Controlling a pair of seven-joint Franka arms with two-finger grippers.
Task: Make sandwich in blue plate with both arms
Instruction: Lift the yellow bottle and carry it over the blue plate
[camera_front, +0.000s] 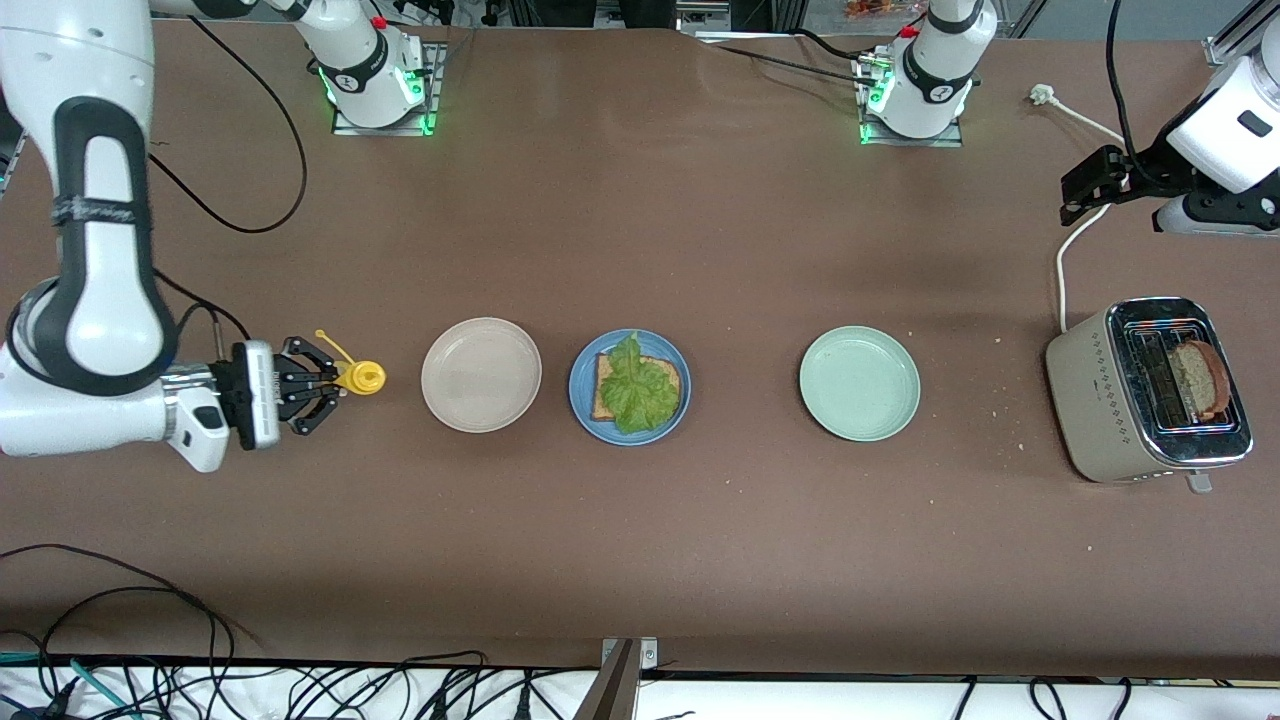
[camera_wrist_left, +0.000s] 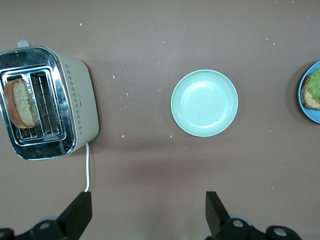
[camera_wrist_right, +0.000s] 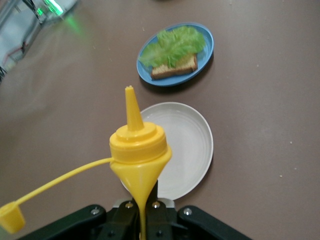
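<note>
On your brown worktop (camera_front: 640, 550) the round matte blue plate (camera_front: 582, 400) holds one brown bread slice (camera_front: 603, 396) under a crinkled green lettuce leaf (camera_front: 637, 385), between the beige and pale green plates. Your right claw (camera_front: 318, 385) grips a yellow squeeze bottle (camera_front: 362, 377) beside the beige plate (camera_front: 481, 375). Your left claw (camera_wrist_left: 148, 214) hangs spread open near the silver-topped toaster (camera_front: 1140, 395).

On my desk (camera_front: 640, 560): beige plate (camera_front: 481, 374), pale green plate (camera_front: 859, 383), yellow squeeze bottle (camera_front: 362, 377) toward the right arm's edge, toaster (camera_front: 1148, 390) at the left arm's edge holding one slice.
</note>
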